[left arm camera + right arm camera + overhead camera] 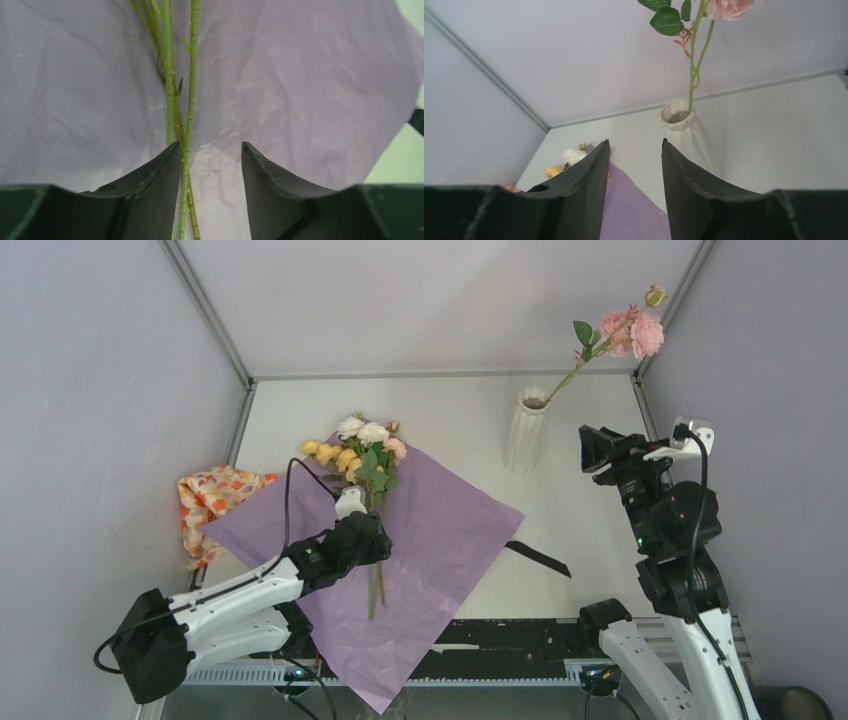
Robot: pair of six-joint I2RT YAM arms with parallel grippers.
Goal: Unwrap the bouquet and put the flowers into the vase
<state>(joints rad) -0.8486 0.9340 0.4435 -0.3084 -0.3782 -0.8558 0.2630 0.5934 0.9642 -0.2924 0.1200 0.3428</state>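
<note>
The bouquet lies unwrapped: its lilac paper (450, 520) is spread flat on the table. Cream, yellow and pink flowers (362, 450) rest on the paper, stems pointing toward me. My left gripper (375, 540) hovers over those stems, open. In the left wrist view (210, 145) the green stems (172, 75) run just inside the left finger, untouched by the right one. The white ribbed vase (525, 430) holds one pink flower (635, 332). My right gripper (597, 450) is raised to the vase's right, open and empty (633, 141), facing the vase (684, 125).
A black ribbon (538, 558) lies on the table off the paper's right corner. An orange floral-patterned cloth (210, 500) is bunched against the left wall. Grey walls close in the table on three sides.
</note>
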